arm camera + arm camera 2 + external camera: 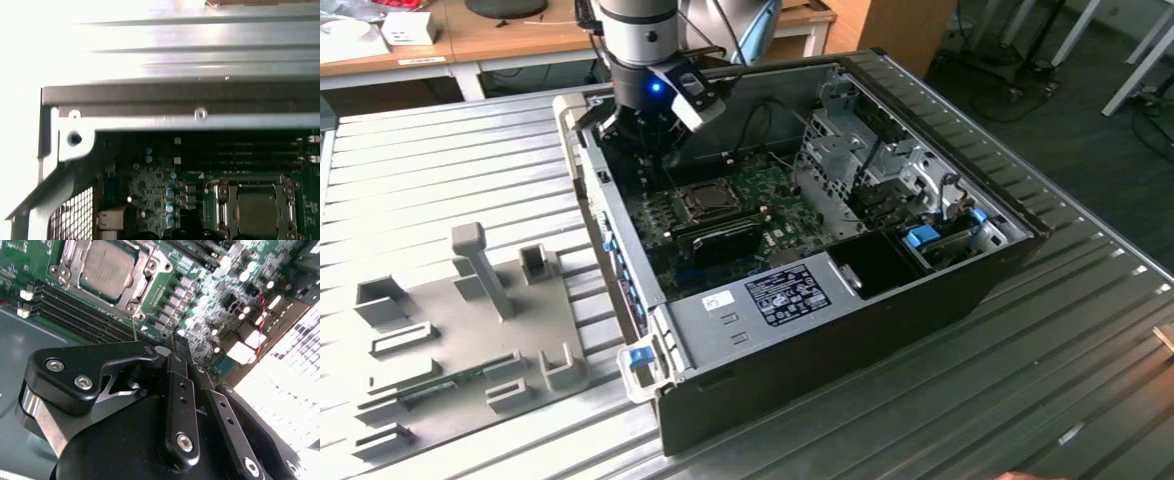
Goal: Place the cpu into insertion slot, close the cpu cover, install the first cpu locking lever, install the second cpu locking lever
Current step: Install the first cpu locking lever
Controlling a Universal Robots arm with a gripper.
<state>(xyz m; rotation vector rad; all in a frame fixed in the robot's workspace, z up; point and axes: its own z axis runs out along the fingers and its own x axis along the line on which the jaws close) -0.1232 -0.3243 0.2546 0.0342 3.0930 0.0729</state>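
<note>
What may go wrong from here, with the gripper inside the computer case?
1. The gripper hangs close above the green board, beside the cpu cover; a sideways slip might knock the small capacitors there.
2. The arm stands near the case wall; a wide swing may strike it.

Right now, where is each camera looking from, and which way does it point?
Exterior view: off the arm, high up, looking down into the open computer case; arm and gripper hang over the green board.
Second wrist view: on the arm, looking past the gripper at the cpu.
First wrist view: on the arm, facing the case wall and cpu; a dark shape, maybe the gripper.
Shared: both wrist views show the cpu.
</note>
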